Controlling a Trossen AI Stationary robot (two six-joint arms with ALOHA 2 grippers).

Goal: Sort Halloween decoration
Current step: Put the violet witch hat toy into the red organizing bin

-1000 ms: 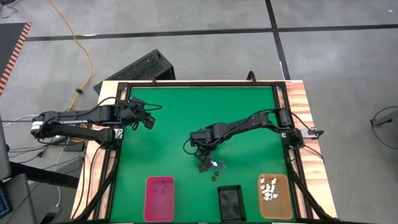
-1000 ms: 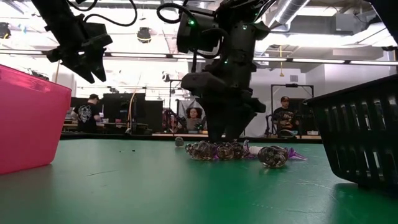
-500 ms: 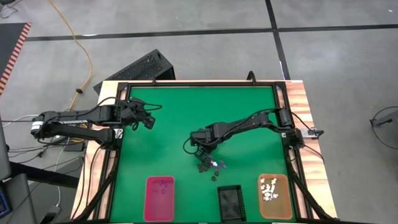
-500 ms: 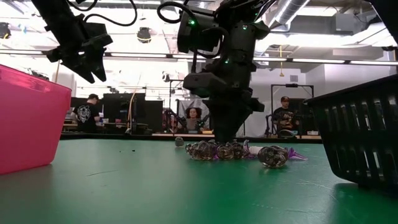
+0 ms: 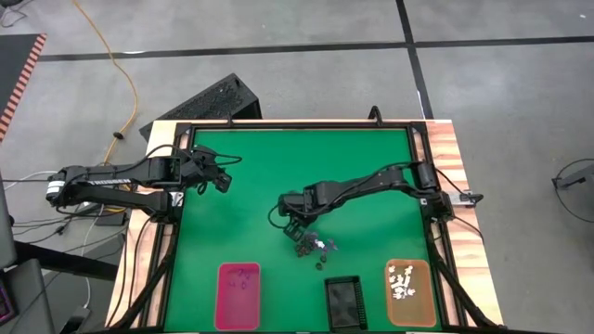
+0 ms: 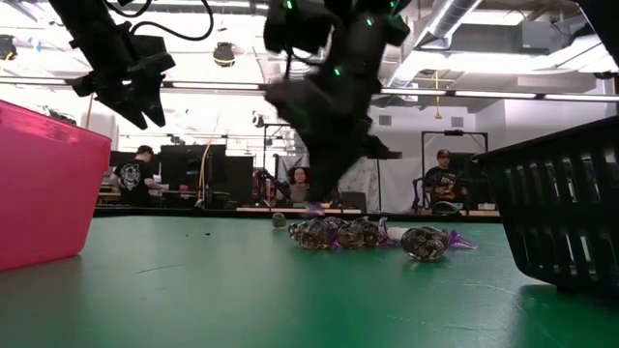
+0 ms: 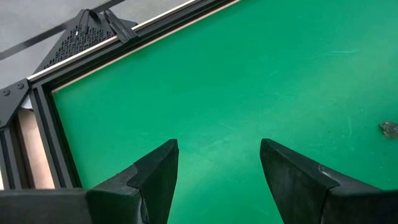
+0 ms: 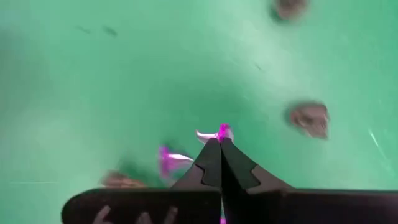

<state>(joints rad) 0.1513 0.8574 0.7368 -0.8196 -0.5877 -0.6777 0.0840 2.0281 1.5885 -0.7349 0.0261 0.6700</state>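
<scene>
The right tool (image 8: 220, 142) pinches a tiny purple trinket (image 8: 223, 131) above the pile (image 5: 314, 246) on the worktop (image 5: 269, 176). It is barely held, so it could slip out. The left tool (image 7: 217, 165) waits half open.

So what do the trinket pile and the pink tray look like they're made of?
The trinket pile looks like moulded plastic, some pieces glossy and translucent with purple bits; too small to be sure. The pink tray looks like smooth, slightly translucent plastic: light glows through its wall. The right pincer grips a purple trinket.
</scene>
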